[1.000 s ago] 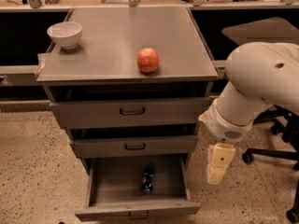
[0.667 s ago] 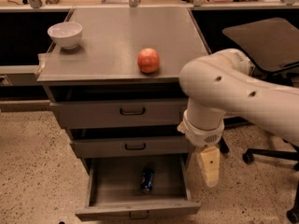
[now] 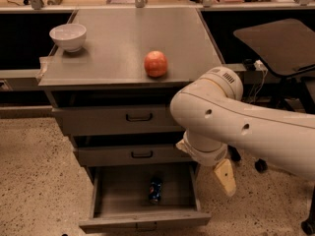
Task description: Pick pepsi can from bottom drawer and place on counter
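The pepsi can (image 3: 155,190), small and blue, lies in the middle of the open bottom drawer (image 3: 142,219), the lowest of three grey drawers. The two upper drawers are closed. My gripper (image 3: 225,177) hangs from the large white arm, just right of the open drawer and above its right front corner, apart from the can. It holds nothing that I can see. The grey counter (image 3: 123,38) tops the cabinet.
A red-orange apple (image 3: 156,64) sits near the counter's front edge and a white bowl (image 3: 68,36) at its back left. A dark brown chair (image 3: 280,41) stands at the right, with its base (image 3: 261,165) on the speckled floor below it.
My arm has swung left across the view, toward the drawers. The gripper has moved with it and stays beside the open drawer's right side. The can has not moved.
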You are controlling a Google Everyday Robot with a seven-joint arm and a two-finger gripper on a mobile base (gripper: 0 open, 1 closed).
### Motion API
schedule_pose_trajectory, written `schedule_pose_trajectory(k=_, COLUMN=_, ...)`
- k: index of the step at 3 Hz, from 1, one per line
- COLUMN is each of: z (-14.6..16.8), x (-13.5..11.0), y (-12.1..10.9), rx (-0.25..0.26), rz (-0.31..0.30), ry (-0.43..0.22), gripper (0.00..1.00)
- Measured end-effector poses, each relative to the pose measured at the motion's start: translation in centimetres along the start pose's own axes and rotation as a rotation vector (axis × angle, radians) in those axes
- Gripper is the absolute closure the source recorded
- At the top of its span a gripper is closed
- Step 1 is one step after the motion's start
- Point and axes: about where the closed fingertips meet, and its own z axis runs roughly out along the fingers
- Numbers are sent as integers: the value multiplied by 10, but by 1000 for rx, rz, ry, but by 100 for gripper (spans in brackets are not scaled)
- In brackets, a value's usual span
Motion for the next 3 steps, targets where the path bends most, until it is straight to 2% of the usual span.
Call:
schedule_pose_trajectory(k=1, z=31, x=20, y=0, rx=45, rz=-64, ry=-1, gripper=0)
schedule_pose_trajectory(k=2, z=48, x=22, y=-19, rx=149, rz=-194, ry=-42, gripper=0)
schedule_pose_trajectory(k=3, z=48, x=23, y=-20, rx=156, rz=-273, ry=-33, gripper=0)
